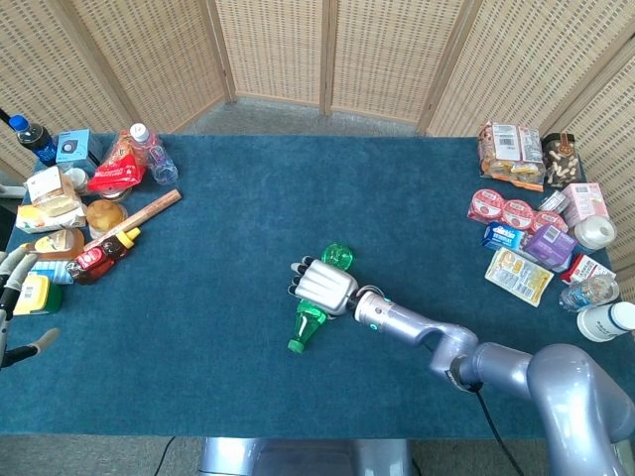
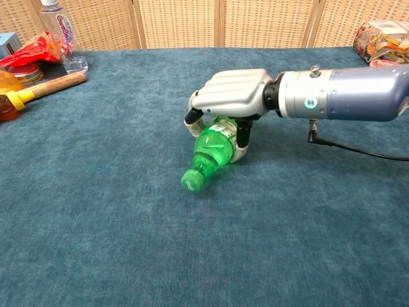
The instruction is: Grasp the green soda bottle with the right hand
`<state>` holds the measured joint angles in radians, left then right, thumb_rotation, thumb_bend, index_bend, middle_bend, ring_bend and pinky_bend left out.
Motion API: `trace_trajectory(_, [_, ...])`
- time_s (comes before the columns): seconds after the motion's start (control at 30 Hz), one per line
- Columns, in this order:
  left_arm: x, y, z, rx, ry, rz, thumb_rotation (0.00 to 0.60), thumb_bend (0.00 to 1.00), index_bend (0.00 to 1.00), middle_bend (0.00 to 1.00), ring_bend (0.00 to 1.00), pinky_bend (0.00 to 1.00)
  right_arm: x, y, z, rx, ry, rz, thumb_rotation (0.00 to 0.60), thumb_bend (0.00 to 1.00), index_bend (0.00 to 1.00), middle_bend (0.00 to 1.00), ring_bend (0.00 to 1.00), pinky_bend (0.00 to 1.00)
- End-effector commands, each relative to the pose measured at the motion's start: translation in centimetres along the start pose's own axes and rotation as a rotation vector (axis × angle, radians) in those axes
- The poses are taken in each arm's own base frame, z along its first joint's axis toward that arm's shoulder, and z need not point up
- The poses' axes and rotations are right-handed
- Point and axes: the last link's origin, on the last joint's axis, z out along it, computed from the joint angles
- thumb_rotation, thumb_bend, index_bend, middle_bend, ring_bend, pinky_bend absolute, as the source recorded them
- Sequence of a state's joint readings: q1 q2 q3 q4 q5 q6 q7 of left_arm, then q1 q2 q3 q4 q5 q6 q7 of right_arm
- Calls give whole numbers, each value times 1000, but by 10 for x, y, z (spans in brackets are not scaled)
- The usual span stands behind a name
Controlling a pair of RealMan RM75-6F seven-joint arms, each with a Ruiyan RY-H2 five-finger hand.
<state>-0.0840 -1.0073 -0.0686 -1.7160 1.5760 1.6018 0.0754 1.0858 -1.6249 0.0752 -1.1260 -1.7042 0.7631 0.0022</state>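
Near the middle of the blue surface (image 1: pixel 228 248), the right hand (image 2: pixel 233 96) wraps its fingers (image 2: pixel 192 121) around the green soda bottle (image 2: pixel 214 150), which lies on its side. At the far left edge, the left hand (image 1: pixel 12 288) holds nothing, fingers apart.

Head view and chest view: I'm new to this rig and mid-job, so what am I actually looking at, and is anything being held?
These are two cameras on the robot itself. The head view looks down on the whole blue table; the chest view looks low across it from the robot's front.

The silver arm entering from the lower right of the head view is the robot's right arm, ending in a fingered right hand. That hand is curled around the middle of the green soda bottle, which lies on its side with its cap toward the robot.

The left hand shows only at the left edge of the head view, holding nothing.

Groceries are piled along both sides: a sauce bottle on the left, snack packets on the right.
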Motion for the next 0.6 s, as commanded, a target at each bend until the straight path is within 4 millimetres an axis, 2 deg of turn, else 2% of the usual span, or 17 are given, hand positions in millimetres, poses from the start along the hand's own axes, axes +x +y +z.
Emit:
trace_trajectory(0.03, [-1, 1, 0, -4, -2, -2, 600, 16, 0, 0, 0, 261, 9, 5, -8, -25, 11, 1, 600, 136, 493, 700, 251, 408])
trace_trajectory(0.33, [0, 4, 1, -11, 5, -15, 600, 18, 0, 0, 0, 270, 43, 11, -22, -62, 56, -44, 600, 162, 494, 701, 251, 422])
trace_trajectory(0.6, [5, 5, 1, -18, 20, -26, 600, 18, 0, 0, 0, 272, 75, 7, -24, -74, 94, -72, 600, 163, 495, 701, 251, 422])
